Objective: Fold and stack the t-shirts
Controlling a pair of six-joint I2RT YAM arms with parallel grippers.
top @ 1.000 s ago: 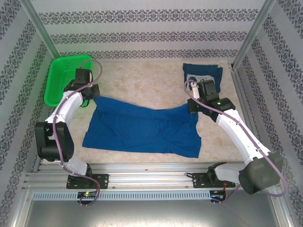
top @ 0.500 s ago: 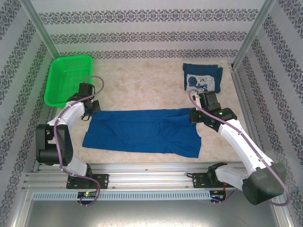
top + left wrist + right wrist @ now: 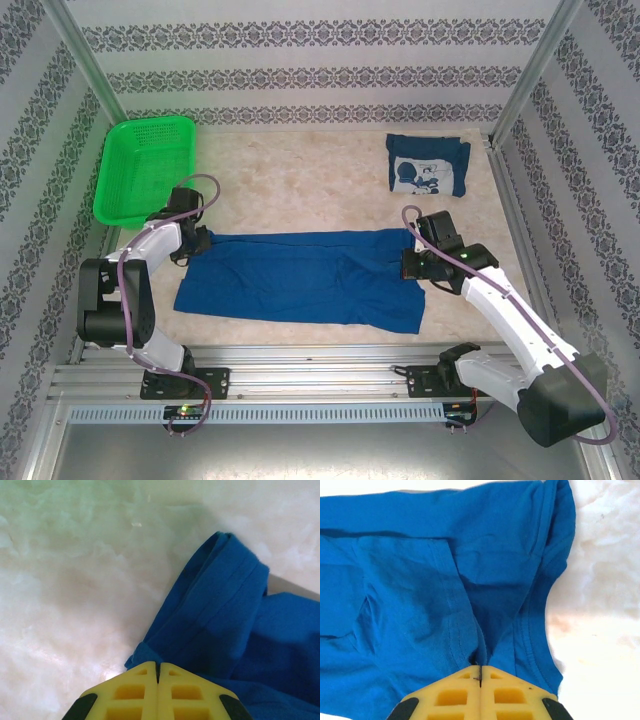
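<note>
**A:** From above, where is the shirt?

**B:** The shirt (image 3: 300,278) lies flat across the middle of the tabletop (image 3: 300,190), folded into a long band running 9 to 3 o'clock. A folded shirt (image 3: 428,165) sits well apart at 1 o'clock, print side up. A green basket (image 3: 145,170) stands at 10 o'clock.

**A:** And the claws?

**B:** The left claw (image 3: 198,240) is at the band's far corner on the 9 o'clock side. The right claw (image 3: 407,262) is at the far corner on the 3 o'clock side. Both are low over the cloth.

**A:** What does the left wrist show?

**B:** The left claw (image 3: 157,667) has its yellow fingers pressed together at 6 o'clock, pinching the blue cloth just where it meets them. The shirt (image 3: 220,615) runs from there up to 1 o'clock, with a hemmed fold along it. Bare tabletop (image 3: 65,580) takes up the 9 to 12 o'clock side.

**A:** And the right wrist?

**B:** The right claw (image 3: 480,672) is also pressed together at 6 o'clock, nipping a ridge of cloth that puckers up at its tips. The shirt (image 3: 410,580) spreads from 9 to 12 o'clock, with a ribbed edge curving down on the 3 o'clock side. Tabletop (image 3: 600,630) shows at 3 to 5 o'clock.
</note>
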